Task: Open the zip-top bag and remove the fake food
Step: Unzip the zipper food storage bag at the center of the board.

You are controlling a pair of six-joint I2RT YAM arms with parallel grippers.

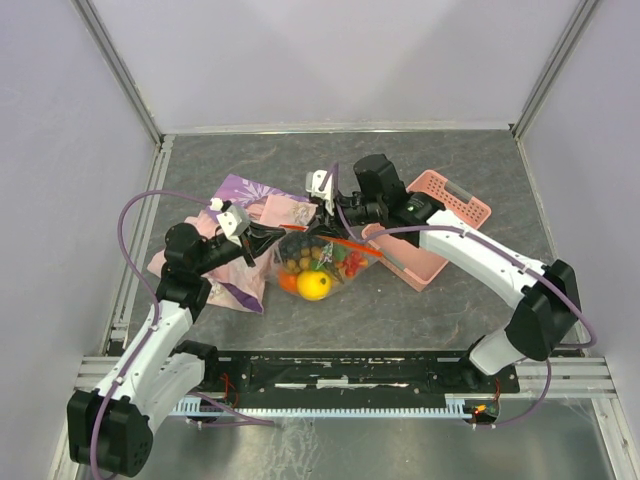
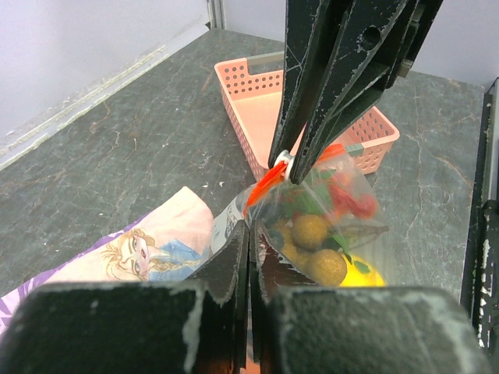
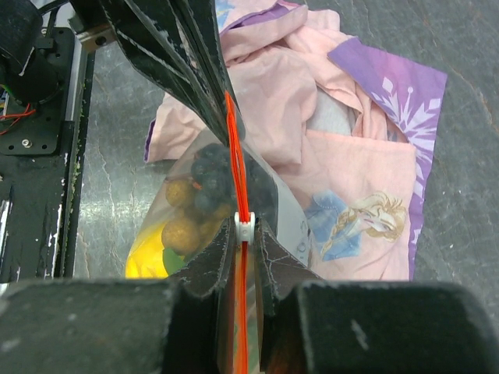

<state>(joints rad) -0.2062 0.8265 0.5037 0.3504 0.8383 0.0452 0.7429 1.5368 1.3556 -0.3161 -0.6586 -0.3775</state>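
Zip-top bag (image 1: 322, 262), top view: it hangs between my two pincers with the fake food (image 1: 316, 280) sagging in its belly below them. My left pincer (image 1: 280, 236) is together on the bag's left corner. My right pincer (image 1: 322, 222) is together on the orange zip strip (image 1: 350, 243), just beside the left one. The strip's long axis runs from the left pincer, through the right pincer, and on outward past it toward the pink basket (image 1: 462, 200). A patterned cloth (image 1: 245, 195) lies behind the left pincer.

Left wrist view: my own fingers are clamped on the clear plastic directly ahead of the camera. The right pincer (image 2: 287, 165) comes down from above, just beyond my fingertips, closed at a white slider (image 2: 283, 158). The fruit hangs to the right of that line.

Right wrist view: the zip strip runs straight ahead from my closed fingers to the left pincer (image 3: 227, 97), taut and in line with it. The slider sits at my fingertips. The strip also continues back under my fingers. Dark grapes (image 3: 212, 178) hang left of the strip.

Judgement: the slider must travel along this axis, so the coming pull should keep to the strip's line, with the left pincer as anchor. I cannot tell which stretch of the mouth is already parted.
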